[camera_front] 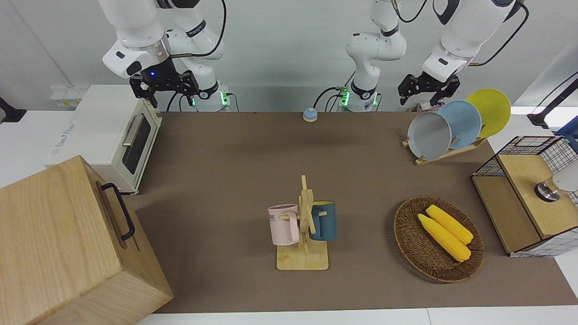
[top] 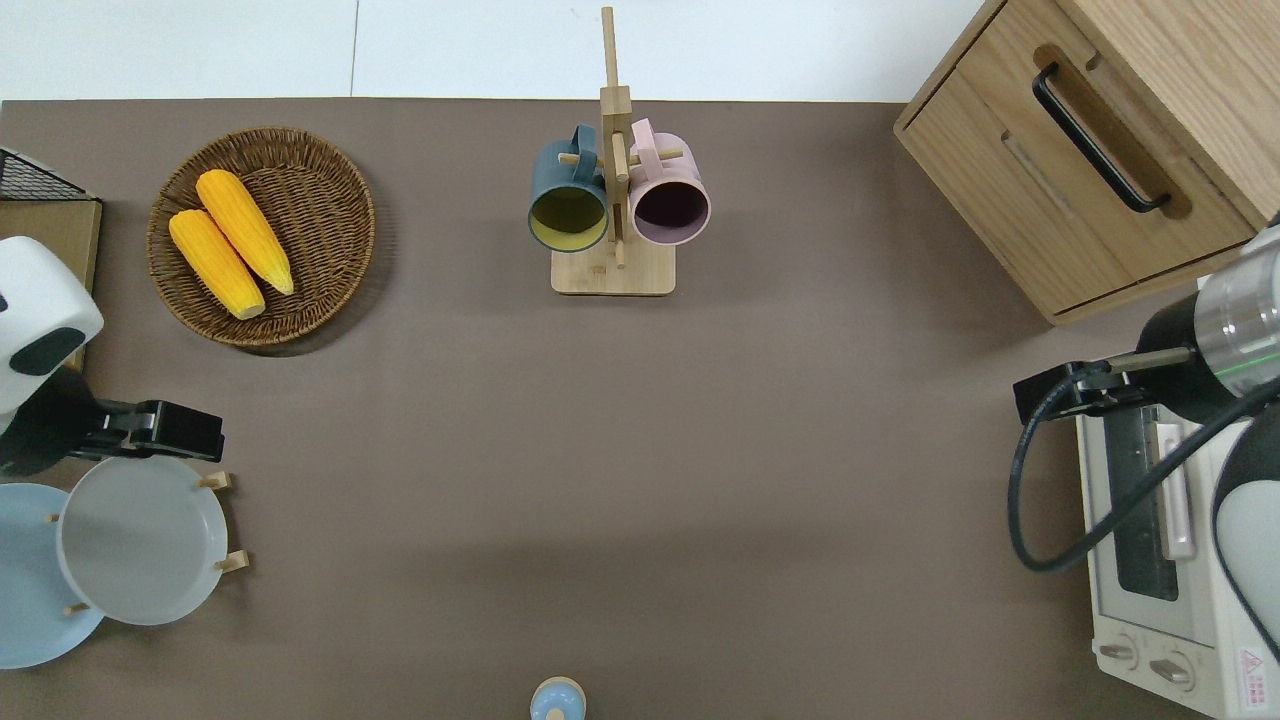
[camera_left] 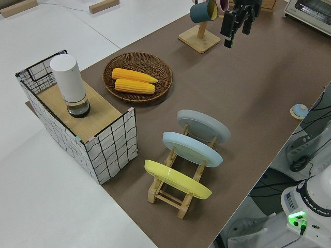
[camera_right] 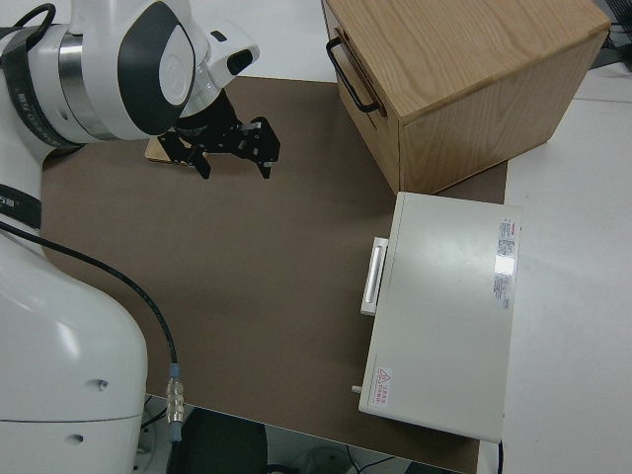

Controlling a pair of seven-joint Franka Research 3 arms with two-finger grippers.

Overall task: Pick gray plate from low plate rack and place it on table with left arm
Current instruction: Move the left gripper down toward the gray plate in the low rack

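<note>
Overhead view: the left claw hangs over the edge of the gray plate that is farther from the robots, at the left arm's end of the counter. Its fingers look parted and hold nothing, and they stand fully open. The plate is untouched in the rack, leaning on the slanted pegs in the slot closest to the counter's middle. Just beside it in the next slot leans a blue plate, and a yellow plate fills the last slot, toward the counter's end.

From the left side the three plates show tilted in a row, gray, blue and yellow, each apart from the next.

Farther from the robots than the rack sits a wicker basket with two corn cobs lying side by side in it. A mug stand stands near the counter's middle, farther from the robots, with a pink mug and a dark blue mug hung on its pegs. A wire crate with a wooden top is at the left arm's end, a white cylinder upright on it.

The right arm is parked, its claw open and empty. A toaster oven and a wooden cabinet sit at the right arm's end.
</note>
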